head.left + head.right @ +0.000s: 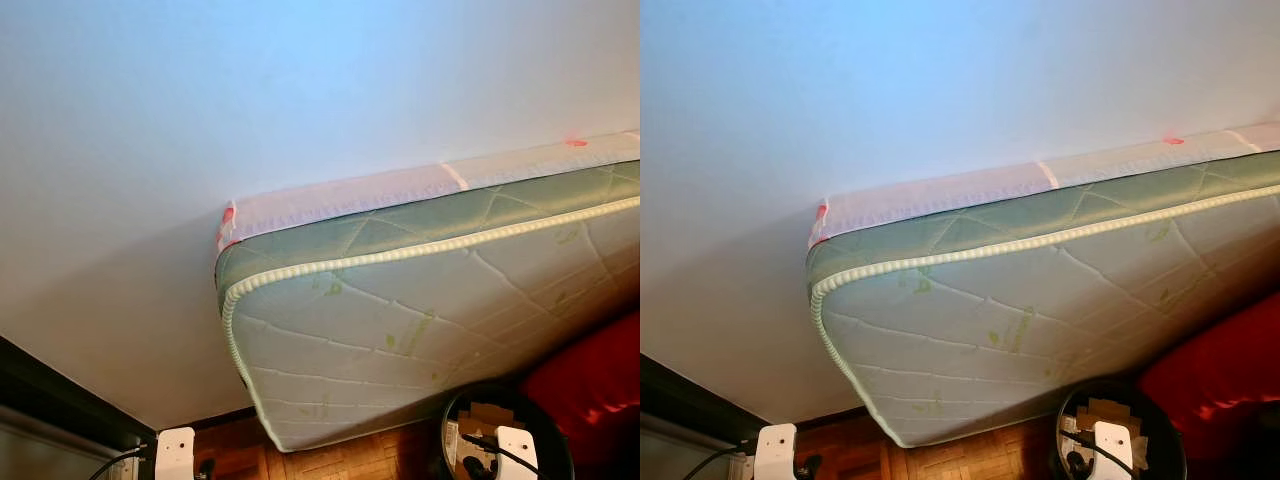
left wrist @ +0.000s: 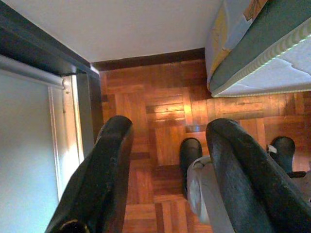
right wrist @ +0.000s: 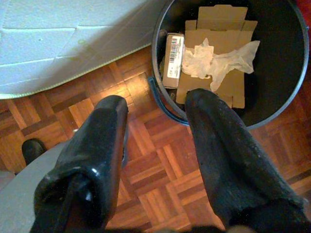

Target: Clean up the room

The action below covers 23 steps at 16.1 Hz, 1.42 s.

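Observation:
A round black bin stands on the parquet floor, with flattened cardboard and a crumpled white glove inside; its rim also shows in the left eye view. My right gripper hangs open over the floor beside the bin's rim, nothing between its fingers. My left gripper is open above the parquet near a dark doorframe, also holding nothing.
A green-and-white quilted mattress leans tilted against the white wall, its lower corner close to the floor. A red object lies at the right beside the bin. A dark frame borders the left.

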### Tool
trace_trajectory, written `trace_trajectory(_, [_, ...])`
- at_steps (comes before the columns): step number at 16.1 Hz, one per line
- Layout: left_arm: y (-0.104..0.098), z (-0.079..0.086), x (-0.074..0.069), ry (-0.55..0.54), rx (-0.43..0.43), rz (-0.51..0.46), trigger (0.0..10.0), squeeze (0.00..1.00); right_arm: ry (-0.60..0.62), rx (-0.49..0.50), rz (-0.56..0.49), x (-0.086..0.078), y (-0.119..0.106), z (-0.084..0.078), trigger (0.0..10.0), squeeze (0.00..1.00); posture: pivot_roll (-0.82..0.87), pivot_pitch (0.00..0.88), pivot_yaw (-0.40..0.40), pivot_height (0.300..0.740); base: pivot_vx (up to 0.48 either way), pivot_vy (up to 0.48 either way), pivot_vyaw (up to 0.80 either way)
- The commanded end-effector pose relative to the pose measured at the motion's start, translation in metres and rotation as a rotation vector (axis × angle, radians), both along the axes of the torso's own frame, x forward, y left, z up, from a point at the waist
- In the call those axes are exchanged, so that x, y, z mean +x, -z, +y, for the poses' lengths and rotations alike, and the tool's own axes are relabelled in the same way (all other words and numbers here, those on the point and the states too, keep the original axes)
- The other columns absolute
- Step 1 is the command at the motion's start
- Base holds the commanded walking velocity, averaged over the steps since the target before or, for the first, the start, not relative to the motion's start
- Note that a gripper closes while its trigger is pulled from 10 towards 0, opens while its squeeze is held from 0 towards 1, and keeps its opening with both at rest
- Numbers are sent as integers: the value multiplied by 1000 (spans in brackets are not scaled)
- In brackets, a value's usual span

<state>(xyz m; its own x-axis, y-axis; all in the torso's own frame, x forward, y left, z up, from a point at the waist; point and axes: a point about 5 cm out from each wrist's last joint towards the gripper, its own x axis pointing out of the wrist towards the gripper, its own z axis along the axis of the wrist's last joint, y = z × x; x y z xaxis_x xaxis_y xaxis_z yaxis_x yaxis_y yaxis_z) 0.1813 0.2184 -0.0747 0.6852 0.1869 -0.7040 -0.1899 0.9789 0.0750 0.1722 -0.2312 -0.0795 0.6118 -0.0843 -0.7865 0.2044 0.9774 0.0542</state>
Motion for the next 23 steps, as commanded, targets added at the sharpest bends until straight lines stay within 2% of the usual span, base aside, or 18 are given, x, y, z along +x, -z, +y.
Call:
trace_trajectory(1, [15,36,-52,-117,-91,186,10000,0,-31,71,140,-31,19,25,10000,0,92,0,-57,719,0,0,0])
trace_trajectory(9, [16,42,-59,-122,-87,192,10000,0,-50,65,145,-32,19,25,10000,0,90,0,-56,719,0,0,0])
trace_trajectory(13, [17,26,-47,-104,-97,180,10000,0,-51,63,144,-31,19,24,10000,0,92,0,-60,719,0,0,0])
trace_trajectory(18, [18,21,-45,-101,-103,178,10000,0,-59,60,146,-31,19,24,10000,0,92,0,-63,719,0,0,0])
trace_trajectory(23, [17,38,-59,-116,-92,185,10000,0,-60,62,144,-31,19,24,10000,0,92,0,-63,719,0,0,0])
